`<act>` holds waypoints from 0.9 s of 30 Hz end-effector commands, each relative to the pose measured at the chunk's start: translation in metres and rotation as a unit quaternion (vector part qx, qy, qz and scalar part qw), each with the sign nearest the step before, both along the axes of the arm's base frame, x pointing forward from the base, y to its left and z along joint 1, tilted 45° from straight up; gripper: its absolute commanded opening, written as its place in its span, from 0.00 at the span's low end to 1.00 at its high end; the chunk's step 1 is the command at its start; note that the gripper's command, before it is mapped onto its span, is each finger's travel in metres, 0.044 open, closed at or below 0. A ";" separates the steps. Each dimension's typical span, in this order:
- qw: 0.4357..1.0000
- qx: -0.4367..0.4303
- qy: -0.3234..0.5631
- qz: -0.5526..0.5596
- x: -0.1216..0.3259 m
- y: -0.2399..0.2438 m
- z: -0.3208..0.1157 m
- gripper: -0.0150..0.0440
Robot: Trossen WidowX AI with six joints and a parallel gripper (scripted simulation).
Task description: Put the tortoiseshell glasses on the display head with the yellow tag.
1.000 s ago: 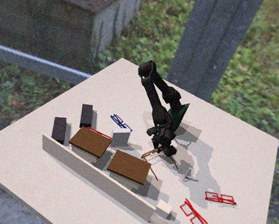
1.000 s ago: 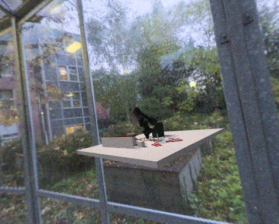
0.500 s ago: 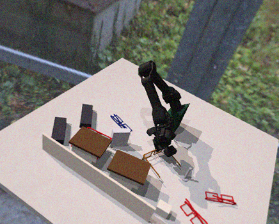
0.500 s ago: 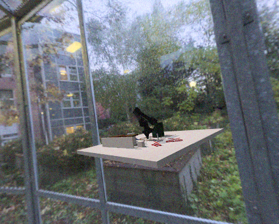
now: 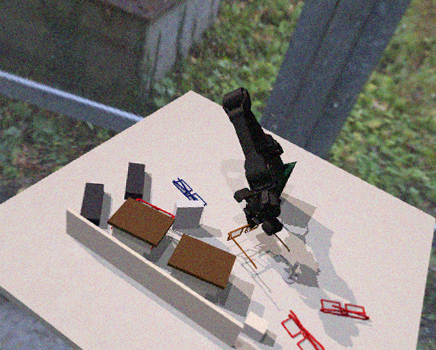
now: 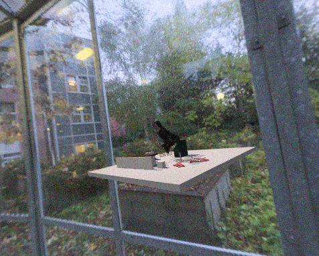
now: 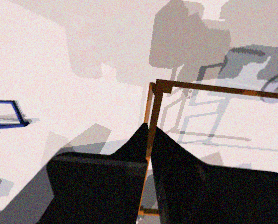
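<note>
The tortoiseshell glasses [image 5: 230, 236] [image 7: 163, 86] are a thin orange-brown frame. My gripper [image 5: 253, 226] [image 7: 147, 127] is shut on their front frame and holds them above the table, with their shadow below. In the top view both temples point toward the lower right; in the wrist view one temple runs off to the right. Two blocks with brown tops [image 5: 142, 221] [image 5: 201, 260] stand behind a long low wall; red glasses show around the left one. Whether these are the display heads I cannot tell. No yellow tag can be made out.
Blue glasses [image 5: 192, 192] [image 7: 22, 122] lie beyond a pale block [image 5: 188, 216]. Red glasses [image 5: 343, 309] [image 5: 303, 335] lie on the right. A small grey stand [image 5: 293, 273] is near the held glasses. The low wall [image 5: 148, 275] runs along the front; two dark blocks [image 5: 135, 180] [image 5: 93, 202] stand left.
</note>
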State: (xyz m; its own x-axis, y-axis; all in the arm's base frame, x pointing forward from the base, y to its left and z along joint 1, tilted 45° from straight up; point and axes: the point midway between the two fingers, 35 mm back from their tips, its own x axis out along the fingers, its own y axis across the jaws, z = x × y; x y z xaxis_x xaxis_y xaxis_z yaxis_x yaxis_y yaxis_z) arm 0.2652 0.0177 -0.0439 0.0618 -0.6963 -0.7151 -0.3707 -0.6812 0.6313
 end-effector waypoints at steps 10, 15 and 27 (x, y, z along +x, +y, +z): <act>1.000 0.007 0.000 -0.009 -0.001 0.031 0.034 0.25; 0.999 0.041 0.001 -0.030 0.006 0.019 0.050 0.25; 0.988 0.132 -0.017 -0.074 0.018 -0.018 0.100 0.25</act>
State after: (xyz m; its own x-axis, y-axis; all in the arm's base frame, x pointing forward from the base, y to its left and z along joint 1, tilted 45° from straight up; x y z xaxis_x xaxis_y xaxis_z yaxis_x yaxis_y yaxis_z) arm 0.2823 0.0063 0.0461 -0.0028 -0.5211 -0.8535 -0.4830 -0.7466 0.4575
